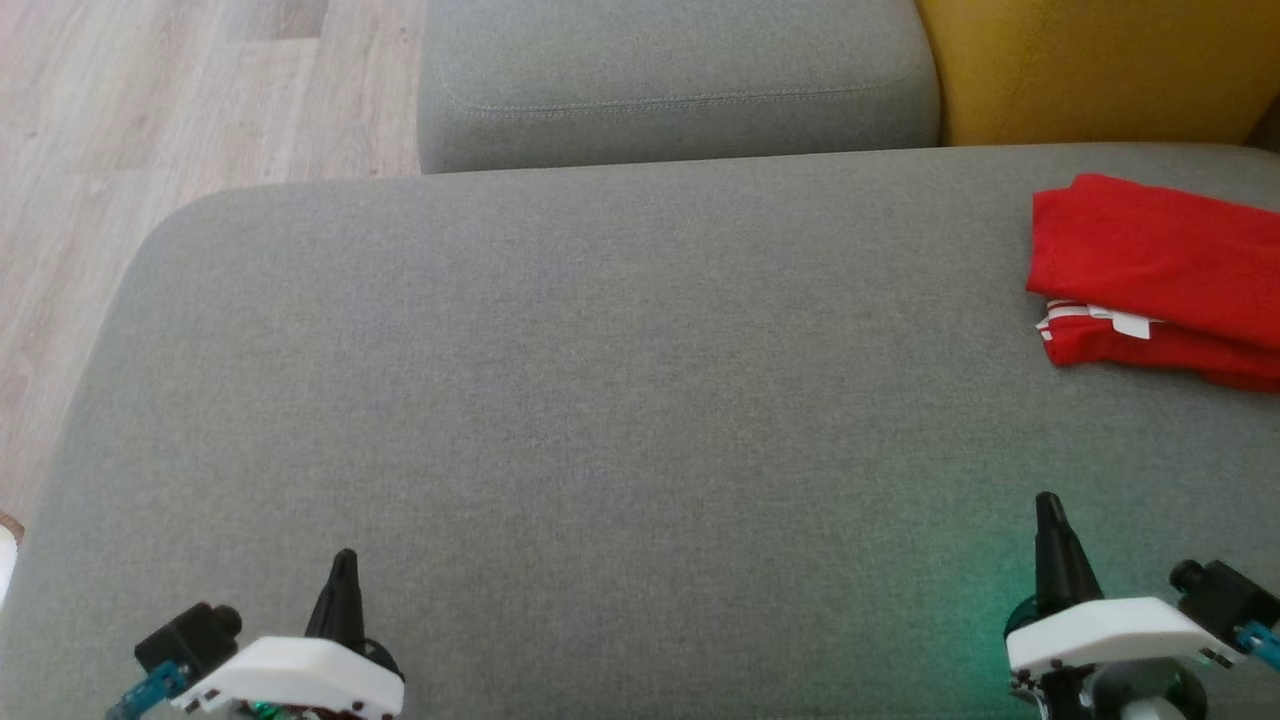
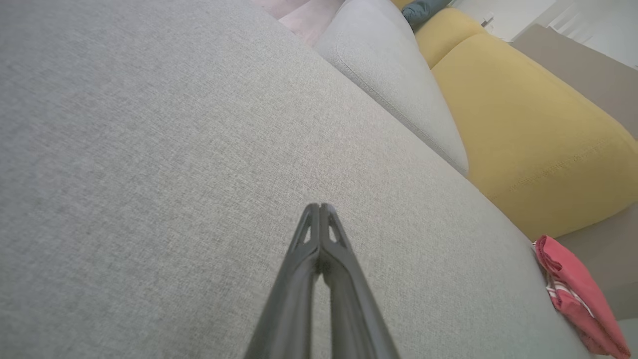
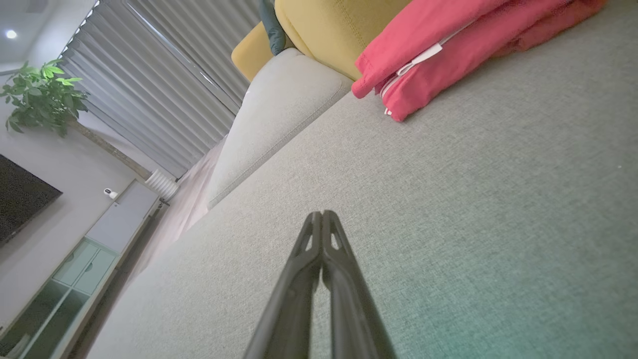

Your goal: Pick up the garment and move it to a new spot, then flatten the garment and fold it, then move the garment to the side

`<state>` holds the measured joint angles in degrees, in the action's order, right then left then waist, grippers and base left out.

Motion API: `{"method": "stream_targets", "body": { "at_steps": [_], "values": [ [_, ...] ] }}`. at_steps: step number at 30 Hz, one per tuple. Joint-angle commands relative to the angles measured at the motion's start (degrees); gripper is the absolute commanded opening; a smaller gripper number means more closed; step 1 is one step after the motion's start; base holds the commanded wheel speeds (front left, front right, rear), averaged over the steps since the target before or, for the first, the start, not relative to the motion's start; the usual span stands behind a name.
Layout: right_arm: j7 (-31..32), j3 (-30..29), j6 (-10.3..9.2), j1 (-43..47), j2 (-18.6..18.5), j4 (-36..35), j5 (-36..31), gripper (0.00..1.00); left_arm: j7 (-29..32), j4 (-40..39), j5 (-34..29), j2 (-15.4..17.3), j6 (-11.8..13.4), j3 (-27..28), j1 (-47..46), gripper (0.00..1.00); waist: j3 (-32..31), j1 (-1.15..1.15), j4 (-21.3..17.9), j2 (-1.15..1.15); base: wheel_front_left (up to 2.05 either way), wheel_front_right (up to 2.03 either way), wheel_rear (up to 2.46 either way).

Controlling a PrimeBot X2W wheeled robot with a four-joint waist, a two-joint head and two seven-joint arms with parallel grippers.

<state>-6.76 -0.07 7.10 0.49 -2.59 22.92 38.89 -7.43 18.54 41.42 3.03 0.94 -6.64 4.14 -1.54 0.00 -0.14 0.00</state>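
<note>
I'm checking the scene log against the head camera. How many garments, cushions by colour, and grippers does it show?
Red garment: 1
Grey cushions: 2 (large seat, smaller cushion behind it)
Yellow cushion: 1
Grippers: 2 (left gripper, right gripper)
Total: 6

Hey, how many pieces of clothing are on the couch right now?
1. A folded red garment lies at the right end of the grey seat, ahead of the right hand; part of it runs past the head view's edge.
</note>
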Motion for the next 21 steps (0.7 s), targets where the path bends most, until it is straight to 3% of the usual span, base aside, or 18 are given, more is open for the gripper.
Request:
{"method": "stream_targets", "body": {
  "at_steps": [1,21],
  "values": [
    [0.4,0.1,0.14,-3.6,-0.2,-2.2,1.9,0.0,0.5,-2.1,1.7,0.0,-0.4,1.4,-3.5,0.0,0.0,0.0,0.0,0.0,0.0,0.0,0.0],
    [3.5,-1.5,0.2,-4.3,-0.2,-3.8,14.1,0.0,3.7,-2.7,13.3,0.0,-2.3,4.2,-5.1,0.0,0.4,0.0,0.0,0.0,0.0,0.0,0.0]
  ]
}}
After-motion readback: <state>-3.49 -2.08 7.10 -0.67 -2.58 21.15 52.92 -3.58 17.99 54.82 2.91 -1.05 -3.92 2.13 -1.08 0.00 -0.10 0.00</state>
